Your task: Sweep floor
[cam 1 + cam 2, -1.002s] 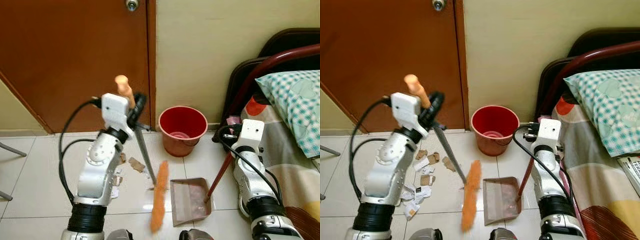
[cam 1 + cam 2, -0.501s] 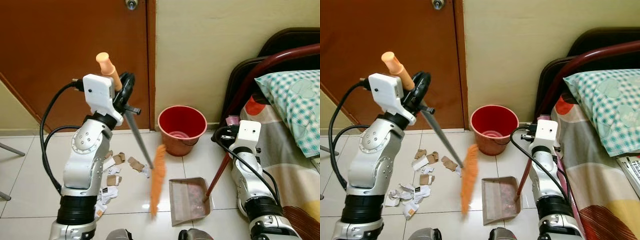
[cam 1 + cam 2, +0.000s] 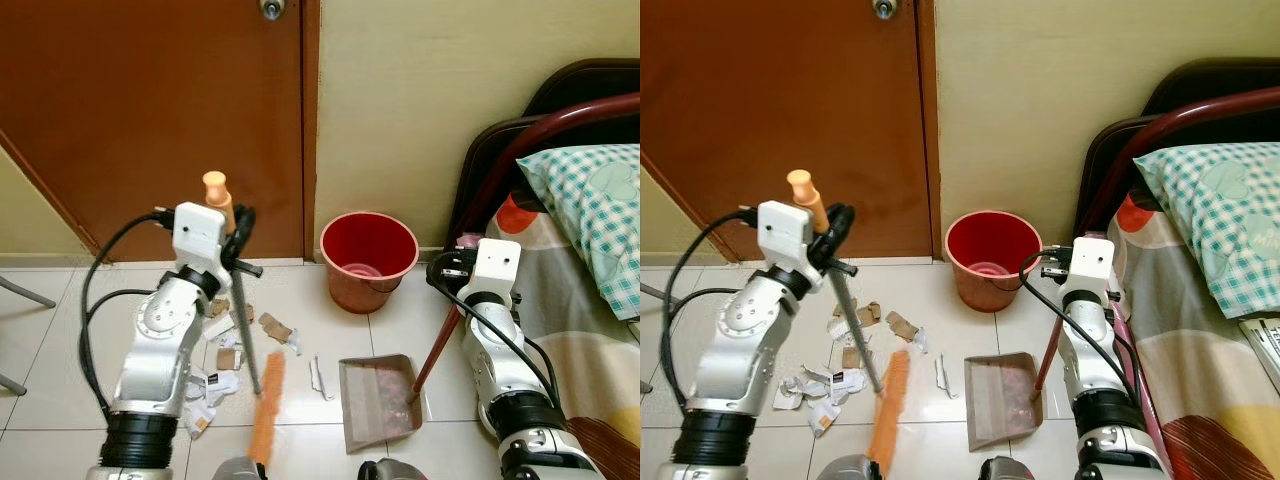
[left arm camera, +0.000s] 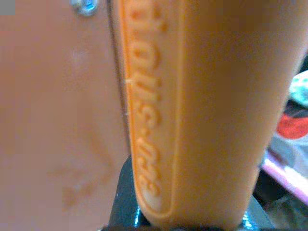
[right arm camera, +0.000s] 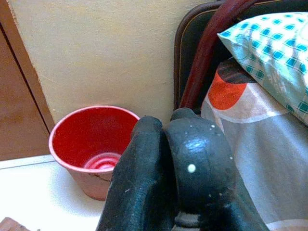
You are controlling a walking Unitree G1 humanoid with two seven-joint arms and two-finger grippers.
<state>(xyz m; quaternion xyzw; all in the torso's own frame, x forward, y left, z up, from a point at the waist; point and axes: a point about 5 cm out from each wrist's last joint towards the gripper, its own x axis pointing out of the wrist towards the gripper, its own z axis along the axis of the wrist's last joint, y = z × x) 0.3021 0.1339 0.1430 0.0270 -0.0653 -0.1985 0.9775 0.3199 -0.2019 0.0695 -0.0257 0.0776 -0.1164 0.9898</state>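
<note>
My left gripper is shut on the orange grip of a broom, whose grey shaft slants down to orange bristles on the tiled floor. The bristles rest just in front of a heap of torn paper and cardboard scraps. One white scrap lies between the heap and a brownish dustpan. My right gripper is shut on the dustpan's red handle, and the pan's mouth faces the scraps. Black fingers show pressed together in the right wrist view.
A red bucket stands against the wall behind the dustpan. A brown door lies behind the left arm. A bed with a checked pillow and dark headboard hems in the right side. A thin metal leg crosses the far left.
My left arm swung the broom away from the dustpan and lowered it, so the bristles now sit left of the pan, in front of the scraps. The right arm and dustpan stayed put.
</note>
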